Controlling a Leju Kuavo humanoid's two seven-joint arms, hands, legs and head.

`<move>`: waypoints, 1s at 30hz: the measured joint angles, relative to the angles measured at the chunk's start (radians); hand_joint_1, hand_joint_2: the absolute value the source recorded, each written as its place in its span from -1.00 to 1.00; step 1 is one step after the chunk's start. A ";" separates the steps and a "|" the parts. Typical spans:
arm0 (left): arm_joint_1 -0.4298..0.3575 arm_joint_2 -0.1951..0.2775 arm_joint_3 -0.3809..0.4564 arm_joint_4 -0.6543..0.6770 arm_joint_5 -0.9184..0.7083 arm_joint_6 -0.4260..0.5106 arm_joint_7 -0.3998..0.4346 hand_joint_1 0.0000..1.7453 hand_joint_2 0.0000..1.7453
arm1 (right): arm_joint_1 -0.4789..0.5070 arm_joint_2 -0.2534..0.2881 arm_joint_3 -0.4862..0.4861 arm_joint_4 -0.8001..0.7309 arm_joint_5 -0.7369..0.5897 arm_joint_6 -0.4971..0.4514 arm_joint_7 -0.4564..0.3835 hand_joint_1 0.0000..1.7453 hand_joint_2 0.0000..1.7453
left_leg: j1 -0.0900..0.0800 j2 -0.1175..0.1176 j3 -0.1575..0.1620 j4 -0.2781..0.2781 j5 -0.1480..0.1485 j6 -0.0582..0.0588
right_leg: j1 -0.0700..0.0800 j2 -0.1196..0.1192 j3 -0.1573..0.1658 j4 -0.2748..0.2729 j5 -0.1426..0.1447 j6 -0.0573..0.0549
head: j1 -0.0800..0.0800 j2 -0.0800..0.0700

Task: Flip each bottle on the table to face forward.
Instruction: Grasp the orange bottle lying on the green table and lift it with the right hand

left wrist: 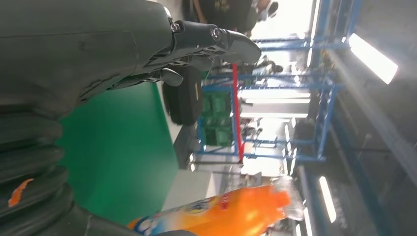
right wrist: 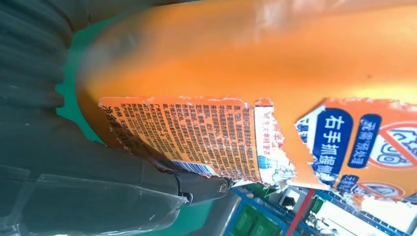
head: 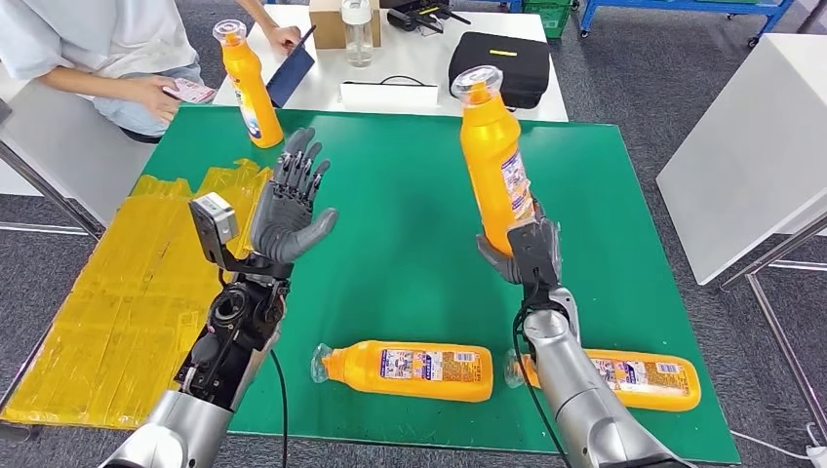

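We hold the orange bottle (head: 494, 166) near-upright, cap up, clear above the green counter (head: 410, 214), our right hand (head: 522, 255) clamped round its base; our empty left hand (head: 291, 200), fingers spread, faces it from well apart.

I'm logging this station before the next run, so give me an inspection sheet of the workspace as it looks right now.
Surface: green mat, yellow taped sheet at its left.
Job's things: one orange bottle held up, tilted; standing bottle at far left; two lying bottles near the front edge.
Clutter: nothing seen on the mat.
Hands: left hand raised, fingers apart, holding nothing; right hand grips the lifted bottle's base.
Cables: black cable along the left arm.
Surroundings: seated person, black case on white table.
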 joint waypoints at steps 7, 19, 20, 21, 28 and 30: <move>-0.011 -0.001 -0.077 -0.004 0.061 -0.051 0.044 -1.00 1.00 | 0.025 0.019 0.003 -0.037 -0.045 0.147 -0.003 1.00 1.00 | 0.000 0.000 0.000 0.000 0.000 0.000 | 0.000 0.000 0.000 0.000 0.000 0.000 | 0.000 0.000; -0.021 -0.005 -0.138 -0.007 0.066 -0.054 0.049 -1.00 1.00 | 0.035 0.044 0.045 -0.051 -0.028 0.220 0.010 1.00 1.00 | 0.000 0.000 -0.001 0.000 0.000 0.000 | 0.000 0.000 -0.001 0.000 0.000 0.000 | 0.000 0.000; -0.025 -0.007 -0.149 -0.008 0.066 -0.054 0.049 -1.00 1.00 | 0.035 0.050 0.058 -0.051 -0.022 0.231 0.014 1.00 1.00 | 0.000 0.000 -0.001 0.000 0.000 0.000 | 0.000 0.000 -0.001 0.000 0.000 0.000 | 0.000 0.000; -0.030 -0.010 -0.159 -0.008 0.066 -0.053 0.050 -1.00 1.00 | 0.035 0.056 0.072 -0.050 -0.016 0.241 0.017 1.00 1.00 | 0.000 0.000 -0.001 0.000 0.000 0.000 | 0.000 0.000 -0.001 0.000 0.000 0.000 | 0.000 0.000; -0.062 -0.019 -0.194 0.002 0.080 -0.027 0.056 -1.00 1.00 | 0.034 0.088 0.168 -0.037 0.010 0.269 0.019 1.00 1.00 | 0.000 0.001 -0.002 0.000 0.000 0.000 | 0.000 0.000 -0.002 0.000 0.000 0.000 | 0.000 0.000; -0.071 -0.019 -0.194 0.019 0.091 -0.022 0.056 -1.00 1.00 | 0.037 0.092 0.197 -0.038 0.025 0.267 0.023 1.00 1.00 | 0.000 0.001 -0.002 0.000 0.000 0.000 | 0.000 0.000 -0.002 0.000 0.000 0.000 | 0.000 0.000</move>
